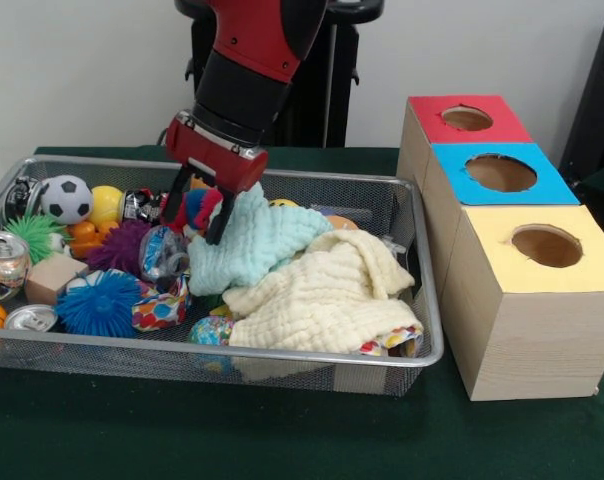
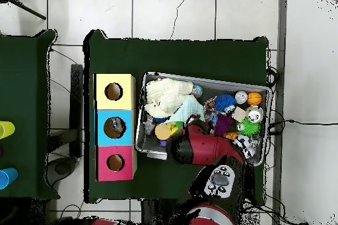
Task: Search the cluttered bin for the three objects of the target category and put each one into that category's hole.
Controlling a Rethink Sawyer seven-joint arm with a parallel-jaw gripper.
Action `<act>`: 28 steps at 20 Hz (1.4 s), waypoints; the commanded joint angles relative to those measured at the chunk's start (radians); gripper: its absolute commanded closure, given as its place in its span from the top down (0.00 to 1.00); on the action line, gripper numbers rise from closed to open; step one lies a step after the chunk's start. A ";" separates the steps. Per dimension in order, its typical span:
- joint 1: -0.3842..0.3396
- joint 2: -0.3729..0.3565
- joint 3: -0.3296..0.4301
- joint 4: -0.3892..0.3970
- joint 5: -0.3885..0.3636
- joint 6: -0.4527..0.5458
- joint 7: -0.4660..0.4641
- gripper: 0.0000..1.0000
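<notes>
— Where do we see the gripper [image 1: 204,205]?
— Fingers spread, over the wire bin [image 1: 282,356], tips beside the mint cloth [image 1: 252,250].
— And the holes?
— On the box [image 1: 522,290] beside the bin's end.

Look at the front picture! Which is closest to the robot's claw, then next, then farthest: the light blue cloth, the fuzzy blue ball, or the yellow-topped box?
1. Light blue muslin cloth: right at the gripper, its fingers at the cloth's edge.
2. Spiky blue rubber ball: lower left, by the bin's front wall.
3. Yellow-topped wooden box: far right, outside the wire mesh bin.
</notes>
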 commanded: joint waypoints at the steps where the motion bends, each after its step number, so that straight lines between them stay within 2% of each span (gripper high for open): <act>1: -0.012 0.092 0.017 -0.061 0.057 -0.096 0.153 1.00; 4: -0.013 0.117 -0.002 -0.079 0.063 -0.106 0.143 1.00; 10: -0.030 0.141 0.007 -0.091 0.064 -0.120 0.135 1.00; 19: -0.038 0.151 0.013 -0.099 0.069 -0.100 0.130 1.00; 25: -0.032 0.101 0.014 -0.076 0.069 -0.020 0.115 1.00; 28: -0.047 0.067 0.046 -0.061 0.059 0.006 0.104 1.00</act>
